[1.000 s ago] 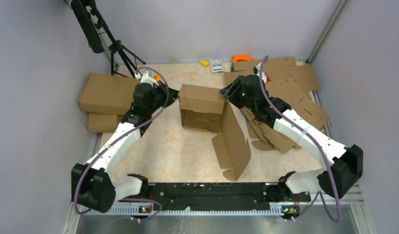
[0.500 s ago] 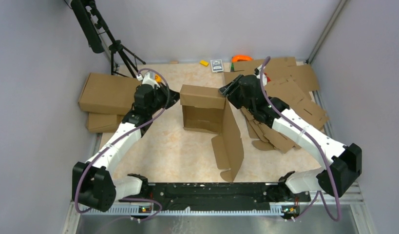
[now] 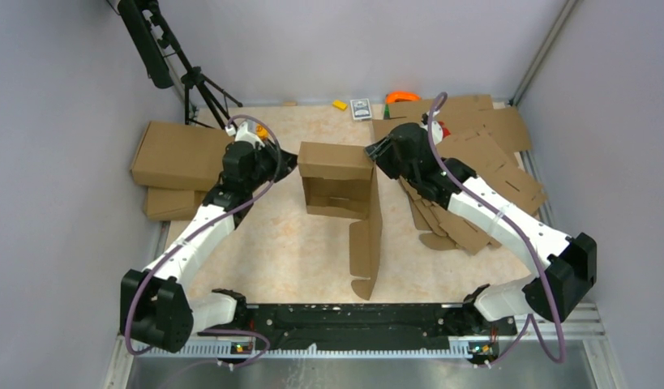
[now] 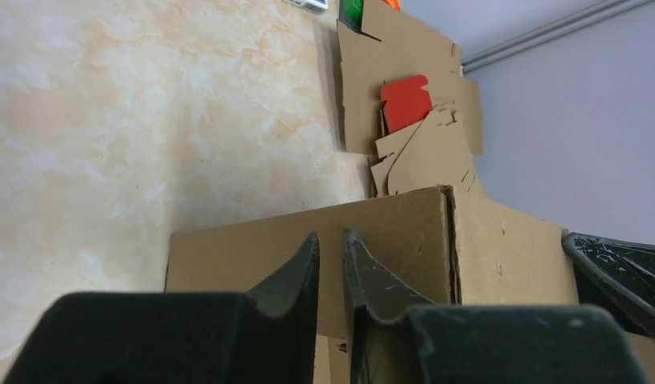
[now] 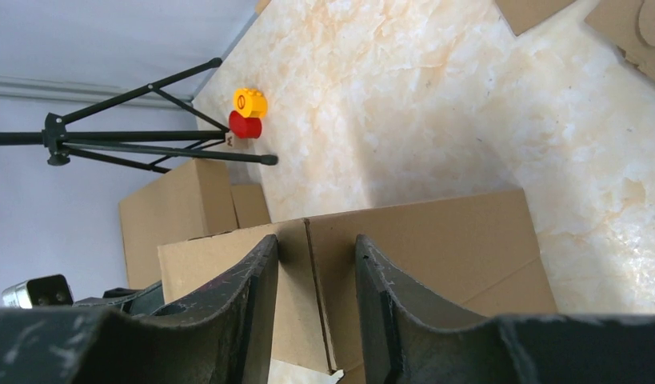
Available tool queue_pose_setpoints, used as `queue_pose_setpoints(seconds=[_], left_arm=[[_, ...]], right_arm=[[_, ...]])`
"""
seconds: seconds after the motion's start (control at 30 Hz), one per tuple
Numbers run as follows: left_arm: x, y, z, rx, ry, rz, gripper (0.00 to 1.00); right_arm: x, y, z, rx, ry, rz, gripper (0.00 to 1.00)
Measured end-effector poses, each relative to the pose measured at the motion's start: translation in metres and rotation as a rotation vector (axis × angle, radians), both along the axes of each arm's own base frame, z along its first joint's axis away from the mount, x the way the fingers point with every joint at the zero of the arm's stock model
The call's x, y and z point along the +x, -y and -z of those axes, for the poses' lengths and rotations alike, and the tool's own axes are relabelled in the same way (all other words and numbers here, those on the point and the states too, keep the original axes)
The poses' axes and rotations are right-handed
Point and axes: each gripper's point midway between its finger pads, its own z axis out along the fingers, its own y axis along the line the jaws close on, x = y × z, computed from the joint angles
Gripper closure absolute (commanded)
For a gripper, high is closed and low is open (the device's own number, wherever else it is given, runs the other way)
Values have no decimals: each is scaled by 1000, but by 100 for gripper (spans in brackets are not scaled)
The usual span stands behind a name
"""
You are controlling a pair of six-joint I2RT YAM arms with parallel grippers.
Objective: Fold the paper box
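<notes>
**Ana:** Where is the paper box [image 3: 336, 174]?

**Ben:** On the bench [image 3: 272, 243], about midway between its left and right edges and rather nearer the far edge. The top view shows a flat upper face with the hollow below it, on the near side. One long panel [image 3: 369, 231] stands on edge and runs from the box's right side towards the near edge.

**Ana:** And the left hand [image 3: 289, 160]?

**Ben:** It is at the box's left side. In its own camera the two fingers [image 4: 296, 272] stand narrow, with only a slim gap, and nothing sits between them. The box wall fills the view right behind the tips. I cannot tell whether they touch it.

**Ana:** The right hand [image 3: 372, 151]?

**Ben:** It is at the box's far right corner. Its fingers are moderately apart, one on each side of a fold line in the cardboard. That cardboard is a corner edge of the box between them, and they pinch it.

**Ana:** What else is on the bench?

**Ben:** Flat cardboard sheets [image 3: 490, 154] are heaped along the right edge up to the far right corner. A red card [image 4: 405, 102] lies among them. Closed cartons [image 3: 178, 154] lie by the left edge. A tripod [image 3: 194, 81] stands at the far left corner, with small yellow and red pieces [image 5: 248, 114] near its feet.
</notes>
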Motion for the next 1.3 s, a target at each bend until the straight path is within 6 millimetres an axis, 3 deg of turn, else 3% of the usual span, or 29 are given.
queue_pose_setpoints(seconds=[0.13, 0.23, 0.57, 0.73, 1.0, 1.3], left_arm=[[-2, -2, 1, 10, 2, 1, 65], [-2, -5, 4, 16, -7, -4, 61], [-8, -18, 11, 24, -42, 16, 56], [-13, -18, 15, 16, -70, 39, 56], [-18, -17, 18, 11, -95, 53, 48], [-24, -22, 5, 0, -71, 23, 47]], right_arm=[[0, 2, 0, -21, 8, 2, 65], [1, 3, -1, -30, 13, 2, 65], [1, 0, -3, -52, 25, -20, 65], [2, -1, -3, -60, 28, -27, 65], [2, 0, -4, -75, 32, -35, 65], [2, -1, -4, -80, 34, -40, 65]])
